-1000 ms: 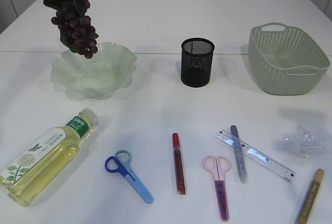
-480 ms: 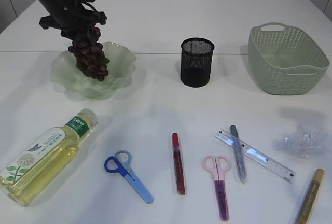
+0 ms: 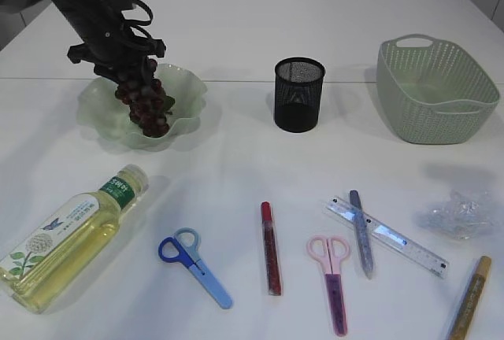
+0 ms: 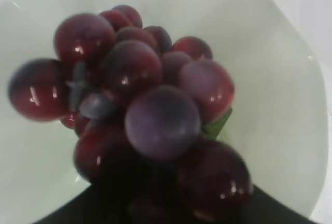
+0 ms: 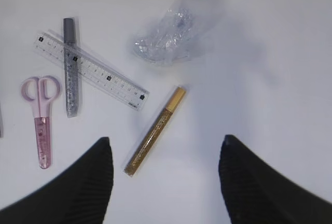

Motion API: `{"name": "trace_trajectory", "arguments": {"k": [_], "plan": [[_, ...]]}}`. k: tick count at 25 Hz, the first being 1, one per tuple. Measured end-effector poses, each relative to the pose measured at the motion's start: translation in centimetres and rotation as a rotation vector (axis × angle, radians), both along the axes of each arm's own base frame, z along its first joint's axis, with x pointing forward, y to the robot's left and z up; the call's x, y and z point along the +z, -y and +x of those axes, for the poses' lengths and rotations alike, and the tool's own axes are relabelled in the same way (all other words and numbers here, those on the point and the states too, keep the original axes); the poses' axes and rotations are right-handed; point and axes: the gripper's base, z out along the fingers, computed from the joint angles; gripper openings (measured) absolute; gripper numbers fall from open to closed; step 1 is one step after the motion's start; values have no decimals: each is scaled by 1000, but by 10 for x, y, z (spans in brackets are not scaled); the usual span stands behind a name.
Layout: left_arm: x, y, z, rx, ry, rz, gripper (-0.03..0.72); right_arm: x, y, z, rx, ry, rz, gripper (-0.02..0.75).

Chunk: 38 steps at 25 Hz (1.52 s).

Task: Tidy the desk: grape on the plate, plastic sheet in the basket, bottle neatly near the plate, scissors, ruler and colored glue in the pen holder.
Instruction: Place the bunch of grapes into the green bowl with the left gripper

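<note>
The dark grape bunch hangs under my left gripper, its lower end inside the pale green plate. Up close the grape fills the left wrist view over the plate and hides the jaws. My right gripper stands open above the table, near the gold glue, ruler, silver glue, pink scissors and plastic sheet. The bottle lies at the front left. Blue scissors and red glue lie at the front centre.
The black mesh pen holder stands behind the middle of the table. A green basket sits at the back right. The right arm is outside the exterior view.
My left gripper has come down and to the right with the grape, from above the plate's rim to inside the plate. Everything else lies where it was.
</note>
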Motion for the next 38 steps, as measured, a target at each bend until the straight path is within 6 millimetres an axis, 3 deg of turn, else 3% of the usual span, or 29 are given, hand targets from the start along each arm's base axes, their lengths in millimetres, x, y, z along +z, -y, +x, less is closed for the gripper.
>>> {"name": "trace_trajectory", "arguments": {"k": [8, 10, 19, 25, 32, 38], "plan": [[1, -19, 4, 42, 3, -24, 545, 0, 0, 0, 0, 0, -2, 503], [1, -21, 4, 47, 2, -30, 582, 0, 0, 0, 0, 1, -2, 503], [1, -18, 1, 44, -36, -65, 605, -1, 0, 1, -2, -4, -1, 503], [0, -19, 0, 42, -47, -52, 670, -10, 1, 10, -25, -50, 12, 503], [-1, -23, 0, 40, -45, 1, 669, -17, 2, 20, -29, -78, 15, 503], [13, -23, -3, 31, -56, 4, 657, -24, 2, 29, -32, -84, 15, 503]]}}
